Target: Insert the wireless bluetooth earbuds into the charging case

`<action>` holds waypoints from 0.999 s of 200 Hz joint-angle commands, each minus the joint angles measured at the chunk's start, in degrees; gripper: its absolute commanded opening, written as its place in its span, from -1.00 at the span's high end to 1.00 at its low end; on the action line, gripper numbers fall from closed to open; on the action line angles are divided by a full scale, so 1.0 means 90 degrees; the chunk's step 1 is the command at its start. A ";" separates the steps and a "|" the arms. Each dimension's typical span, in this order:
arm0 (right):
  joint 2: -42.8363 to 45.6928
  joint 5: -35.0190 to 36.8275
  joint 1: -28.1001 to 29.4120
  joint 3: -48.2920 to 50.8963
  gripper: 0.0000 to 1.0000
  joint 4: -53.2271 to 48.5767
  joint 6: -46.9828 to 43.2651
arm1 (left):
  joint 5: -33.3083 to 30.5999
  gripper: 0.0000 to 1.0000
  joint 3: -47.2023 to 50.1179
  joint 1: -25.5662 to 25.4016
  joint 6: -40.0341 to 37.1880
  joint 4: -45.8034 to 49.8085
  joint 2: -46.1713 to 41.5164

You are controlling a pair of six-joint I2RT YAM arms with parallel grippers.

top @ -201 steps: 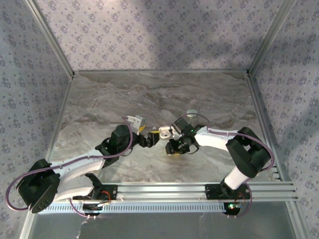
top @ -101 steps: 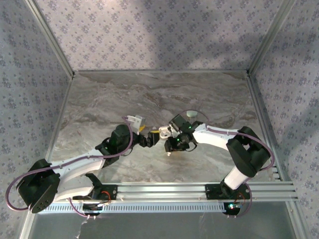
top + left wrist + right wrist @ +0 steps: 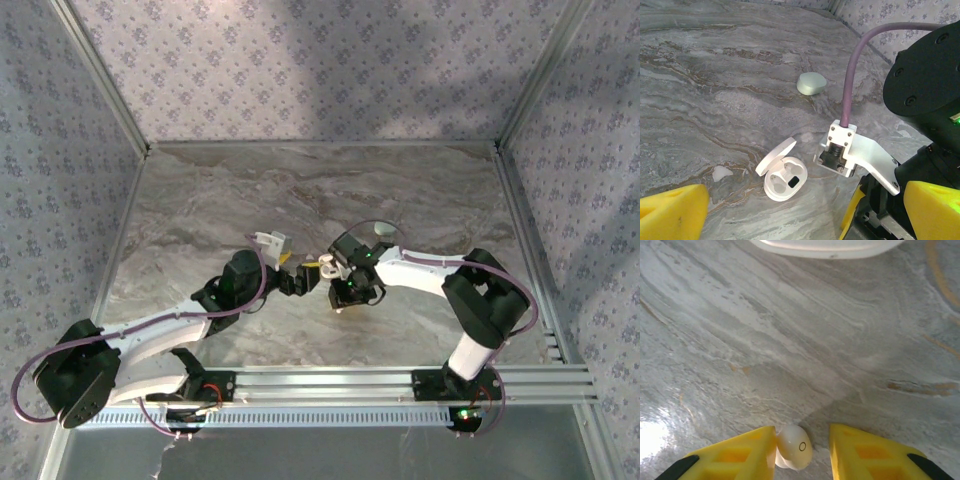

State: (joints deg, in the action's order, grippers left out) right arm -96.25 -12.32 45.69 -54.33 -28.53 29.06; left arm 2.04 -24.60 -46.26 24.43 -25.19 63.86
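Straddling a ring-marked earbud, right claw narrowly parted, ungrasping; left claw released wide near open charging case.

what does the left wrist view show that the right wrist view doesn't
Left wrist: an open white charging case, a pale green oval case farther back, and the right arm's wrist. Right wrist: an earbud inside the right gripper, touching one yellow finger. Both: the marbled table; the white rim atop the right wrist view may be that case.
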 commanded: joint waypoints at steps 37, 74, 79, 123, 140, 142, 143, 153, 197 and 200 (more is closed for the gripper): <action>0.0037 0.0416 0.0069 -0.0119 0.36 -0.0458 0.0059 | -0.0070 -1.00 -0.0216 -0.0012 -0.0126 -0.0024 0.0031; 0.0066 0.0353 0.0071 -0.0097 0.34 -0.0392 0.0145 | -0.0061 -1.00 -0.0216 -0.0015 -0.0116 -0.0025 0.0043; 0.0062 0.0350 0.0070 -0.0105 0.33 -0.0394 0.0149 | -0.0063 -0.99 -0.0216 -0.0012 -0.0116 -0.0025 0.0049; -0.0016 0.0311 0.0111 -0.0076 0.36 -0.0350 0.0184 | -0.0061 -0.99 -0.0216 -0.0012 -0.0106 -0.0026 0.0036; -0.0056 0.0290 0.0129 -0.0097 0.37 -0.0380 0.0191 | -0.0061 -1.00 -0.0216 -0.0013 -0.0106 -0.0024 0.0029; -0.0057 0.0293 0.0136 -0.0106 0.38 -0.0383 0.0190 | -0.0061 -0.99 -0.0216 -0.0010 -0.0106 -0.0021 0.0033; -0.0058 0.0294 0.0137 -0.0111 0.37 -0.0384 0.0189 | -0.0061 -0.99 -0.0216 -0.0013 -0.0106 -0.0022 0.0028; -0.0077 0.0294 0.0156 -0.0135 0.38 -0.0416 0.0189 | -0.0061 -1.00 -0.0216 -0.0007 -0.0106 -0.0016 0.0024; -0.0134 0.0378 0.0244 -0.0228 0.41 -0.0596 0.0218 | -0.0071 -0.99 -0.0213 -0.0011 -0.0102 -0.0018 0.0014; -0.0127 0.0385 0.0245 -0.0229 0.42 -0.0599 0.0226 | -0.0071 -1.00 -0.0216 -0.0011 -0.0097 -0.0014 0.0007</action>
State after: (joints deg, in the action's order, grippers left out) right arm -96.40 -9.54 47.13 -54.94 -30.59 30.20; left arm 2.04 -24.60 -46.26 24.45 -25.04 63.92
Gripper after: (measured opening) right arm 0.298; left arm 0.997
